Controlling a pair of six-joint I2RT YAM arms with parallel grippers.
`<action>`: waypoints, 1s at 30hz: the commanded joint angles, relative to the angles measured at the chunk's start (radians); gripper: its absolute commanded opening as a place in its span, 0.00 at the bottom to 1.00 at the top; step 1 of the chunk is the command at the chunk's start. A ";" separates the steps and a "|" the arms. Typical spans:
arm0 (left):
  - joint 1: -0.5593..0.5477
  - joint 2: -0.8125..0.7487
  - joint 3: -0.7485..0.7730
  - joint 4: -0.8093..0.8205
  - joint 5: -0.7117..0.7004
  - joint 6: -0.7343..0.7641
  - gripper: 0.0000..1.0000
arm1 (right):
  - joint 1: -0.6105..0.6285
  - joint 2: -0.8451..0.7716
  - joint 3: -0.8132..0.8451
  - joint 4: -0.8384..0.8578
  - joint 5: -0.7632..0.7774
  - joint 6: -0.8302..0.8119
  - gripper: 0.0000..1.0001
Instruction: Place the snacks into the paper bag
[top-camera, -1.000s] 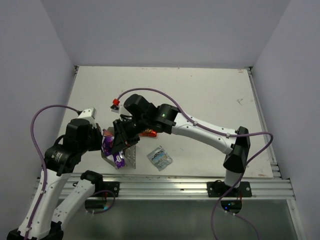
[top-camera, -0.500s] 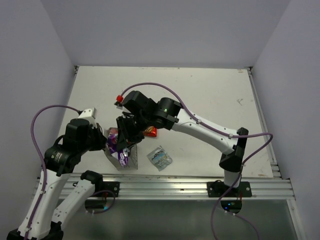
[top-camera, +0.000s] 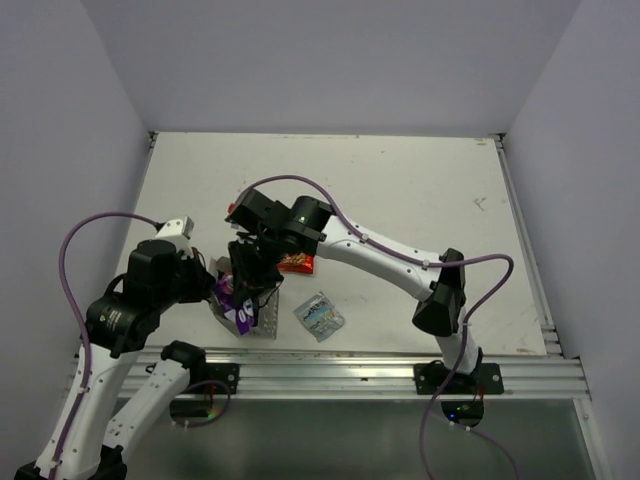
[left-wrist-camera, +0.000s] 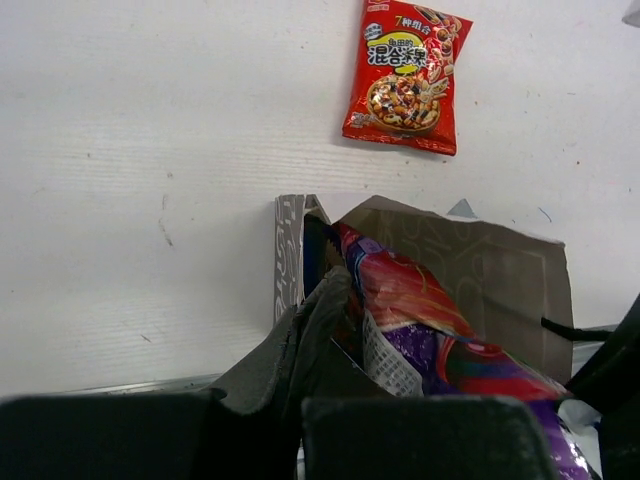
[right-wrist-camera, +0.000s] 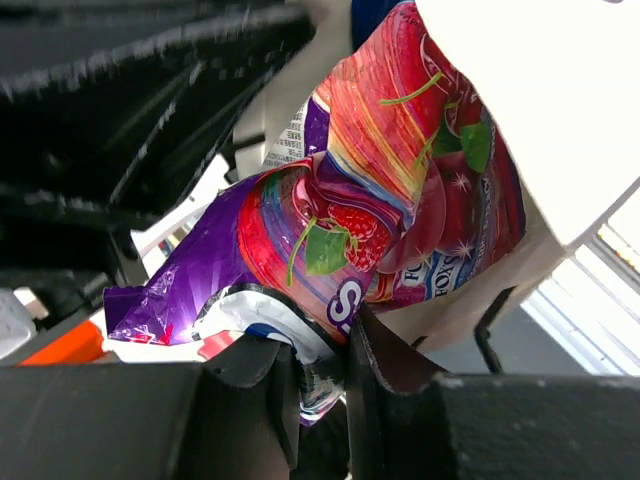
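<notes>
right gripper (right-wrist-camera: 318, 352) shifted, clamping 1 purple packet (right-wrist-camera: 330, 220) | left gripper (left-wrist-camera: 290, 390) maybe pinching paper bag (left-wrist-camera: 500, 290) | 2 outside: red packet (left-wrist-camera: 405, 75), silvery packet (top-camera: 320, 316)

Paper bag mostly hidden from above

In the top view the paper bag (top-camera: 262, 318) is largely covered by both arms. One end of the purple-pink packet (right-wrist-camera: 380, 200) is masked by the blurred right jaws. Print on the silvery packet (top-camera: 320, 314) cannot be read.

A faintly scuffed white table (top-camera: 400, 190) sits between plain pale lavender walls (top-camera: 330, 60) on three sides. An aluminium rail (top-camera: 350, 372) runs along its near edge. The light is soft and even.
</notes>
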 joint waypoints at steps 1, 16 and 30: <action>-0.003 -0.009 0.021 0.022 0.010 0.026 0.00 | -0.016 0.010 0.115 -0.053 -0.001 -0.010 0.21; -0.003 0.005 0.019 0.044 0.010 0.027 0.00 | -0.050 -0.091 0.269 -0.162 0.205 -0.180 0.93; -0.003 0.023 0.024 0.065 0.010 0.018 0.00 | -0.348 -0.018 -0.198 0.128 0.525 -0.387 0.97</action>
